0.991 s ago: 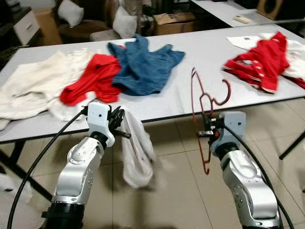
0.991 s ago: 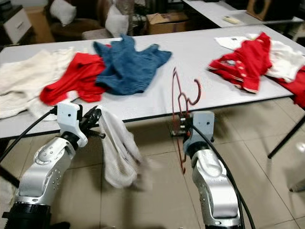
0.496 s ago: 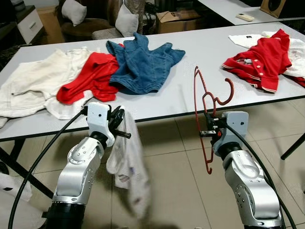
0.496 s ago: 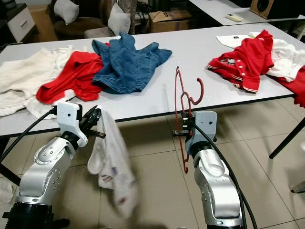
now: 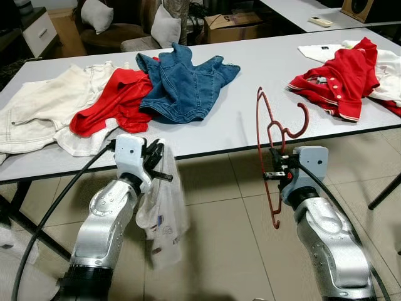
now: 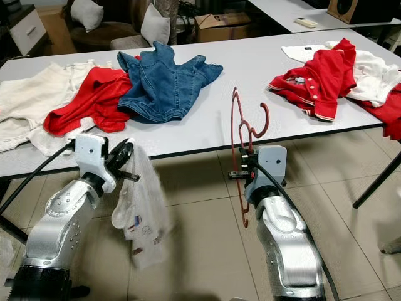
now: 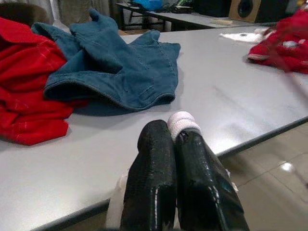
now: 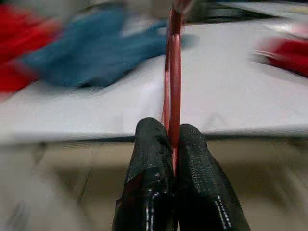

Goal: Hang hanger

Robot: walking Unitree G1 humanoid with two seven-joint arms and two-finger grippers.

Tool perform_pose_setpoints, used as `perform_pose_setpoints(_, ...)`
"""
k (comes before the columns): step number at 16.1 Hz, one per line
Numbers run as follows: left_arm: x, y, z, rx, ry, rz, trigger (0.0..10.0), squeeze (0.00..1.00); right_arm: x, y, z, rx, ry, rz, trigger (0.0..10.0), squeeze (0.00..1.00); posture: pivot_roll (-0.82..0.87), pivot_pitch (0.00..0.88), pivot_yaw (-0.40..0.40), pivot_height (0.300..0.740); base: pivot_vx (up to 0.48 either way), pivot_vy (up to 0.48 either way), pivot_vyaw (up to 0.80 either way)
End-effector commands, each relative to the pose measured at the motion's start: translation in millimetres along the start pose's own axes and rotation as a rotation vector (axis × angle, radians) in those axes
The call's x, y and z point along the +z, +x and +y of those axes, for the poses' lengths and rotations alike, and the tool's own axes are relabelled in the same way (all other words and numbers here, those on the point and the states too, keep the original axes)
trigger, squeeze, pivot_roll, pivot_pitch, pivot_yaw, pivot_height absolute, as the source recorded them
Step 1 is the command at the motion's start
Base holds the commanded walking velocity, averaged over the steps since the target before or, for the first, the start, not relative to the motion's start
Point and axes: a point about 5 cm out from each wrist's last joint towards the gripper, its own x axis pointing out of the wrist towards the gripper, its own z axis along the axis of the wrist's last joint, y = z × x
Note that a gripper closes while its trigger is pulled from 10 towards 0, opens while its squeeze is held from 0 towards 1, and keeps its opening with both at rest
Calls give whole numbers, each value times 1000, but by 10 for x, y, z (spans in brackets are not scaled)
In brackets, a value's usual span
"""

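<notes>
Here, both silver arms reach forward, just short of the grey table's (image 5: 238,135) near edge. The right gripper (image 5: 274,170) has its black fingers pinched tight on the red hanger (image 5: 270,150), which stands upright with its hook out to the right and its lower end hanging below the fingers, over the tiled floor. The left gripper (image 5: 158,164) is clamped on a white cloth (image 5: 164,213) that dangles limp below it. On the table lie a cream garment (image 5: 44,110), a red shirt (image 5: 116,100), a blue denim piece (image 5: 185,84) and, far right, another red garment (image 5: 341,78).
</notes>
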Motion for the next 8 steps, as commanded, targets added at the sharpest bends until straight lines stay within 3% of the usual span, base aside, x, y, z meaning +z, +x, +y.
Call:
perform_pose_setpoints(1, 315, 67, 38, -35, 46, -91, 10000, 0, 199, 16, -30, 37, -52, -48, 10000, 0, -73, 0, 65, 740, 368, 0, 0)
perform_pose_setpoints(4, 55, -45, 9, -34, 66, -9, 10000, 0, 92, 50, 31, 1, 1, -27, 10000, 0, -64, 0, 55, 740, 285, 0, 0)
perform_pose_setpoints(8, 108, -1, 31, -30, 56, -24, 10000, 0, 169, 59, 45, 83, -44, -52, 10000, 0, -62, 0, 53, 740, 67, 0, 0)
